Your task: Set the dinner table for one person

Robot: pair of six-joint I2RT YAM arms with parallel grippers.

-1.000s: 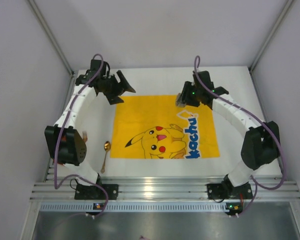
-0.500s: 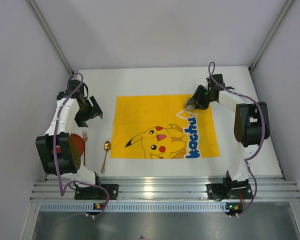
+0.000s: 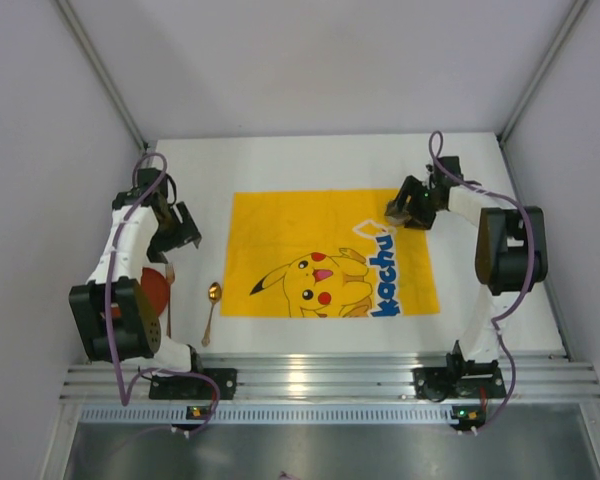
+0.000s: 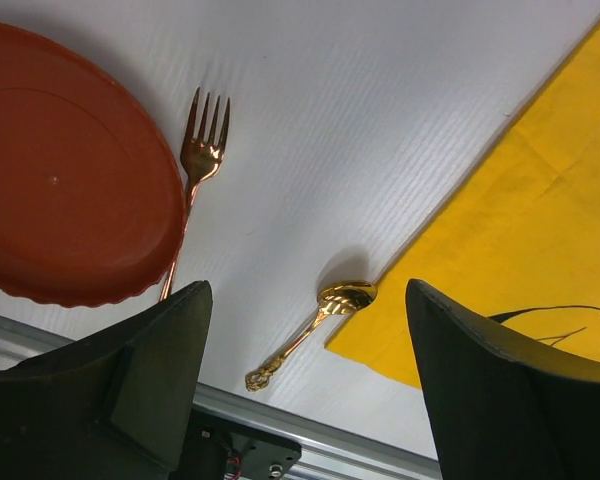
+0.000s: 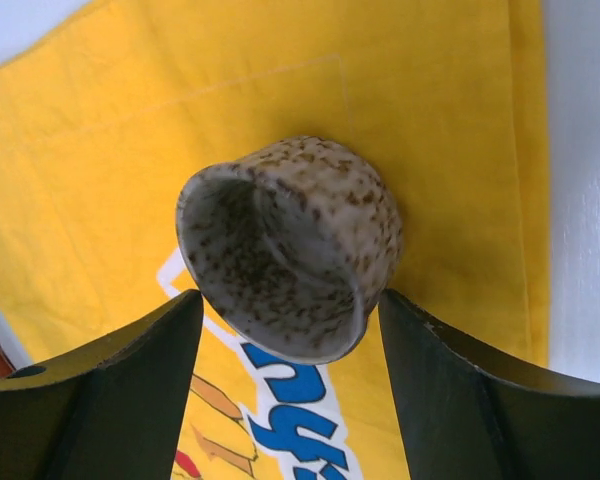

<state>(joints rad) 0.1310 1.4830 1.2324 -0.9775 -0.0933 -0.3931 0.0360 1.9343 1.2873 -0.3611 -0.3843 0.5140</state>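
Right now the right gripper (image 5: 290, 300) is letting go of a speckled cup (image 5: 310, 225) between its opening fingers, the cup tilted above the yellow Pikachu mat (image 5: 110, 150). The left gripper (image 4: 308, 295) hangs spread wide, holding nothing, over the white dinner table (image 4: 380, 90), which stretches beneath both arms. Below it lie a gold spoon (image 4: 305, 335) just beside the mat's edge, and a gold fork (image 4: 202, 150) close against a red plate (image 4: 70, 190).
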